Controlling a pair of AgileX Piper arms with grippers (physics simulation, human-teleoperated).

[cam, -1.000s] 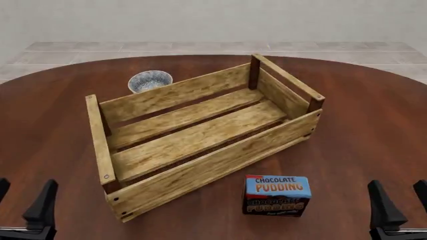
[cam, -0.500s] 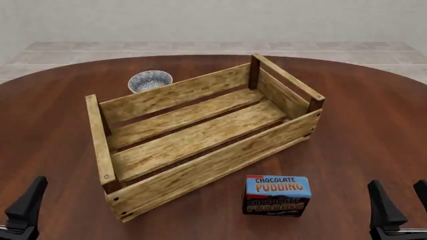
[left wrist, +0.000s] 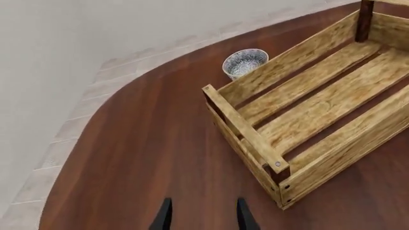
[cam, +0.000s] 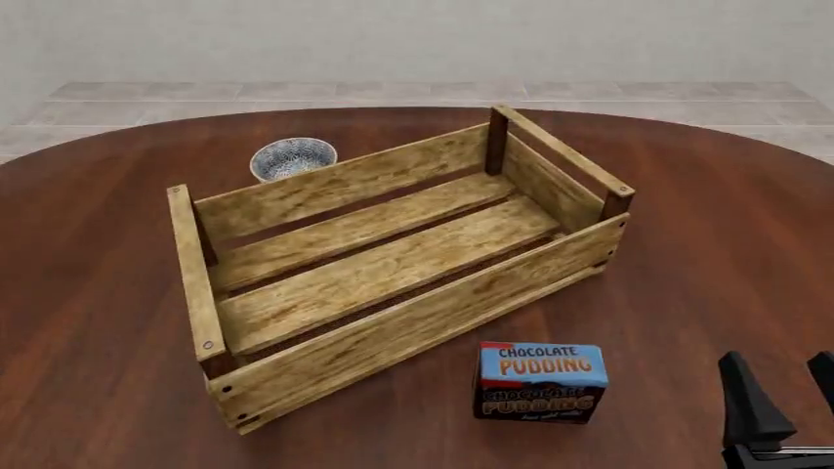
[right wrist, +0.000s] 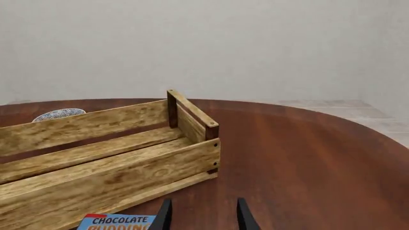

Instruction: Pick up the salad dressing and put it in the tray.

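Observation:
The salad dressing shows in none of the views. The tray (cam: 420, 315) is a light-wood slatted crate lying slantwise in the middle of the table, with nothing inside; it also fills much of the left wrist view as tray (left wrist: 246, 132) and the right wrist view as tray (right wrist: 115, 178). My left gripper (left wrist: 202, 218) is open over bare table off the tray's left end, and it is out of the front view. At the near right edge my right gripper (cam: 786, 403) stands open, and the right gripper (right wrist: 202, 216) holds nothing.
A blue-and-black chocolate pudding box (cam: 540, 381) stands just in front of the tray, left of the right gripper, also seen as pudding box (right wrist: 118, 223). A small blue-patterned bowl (cam: 292, 156) sits behind the tray's far left wall, bowl (left wrist: 244, 61).
My left gripper slid leftward and down out of the front view's lower left corner. The right gripper and all the objects stayed put.

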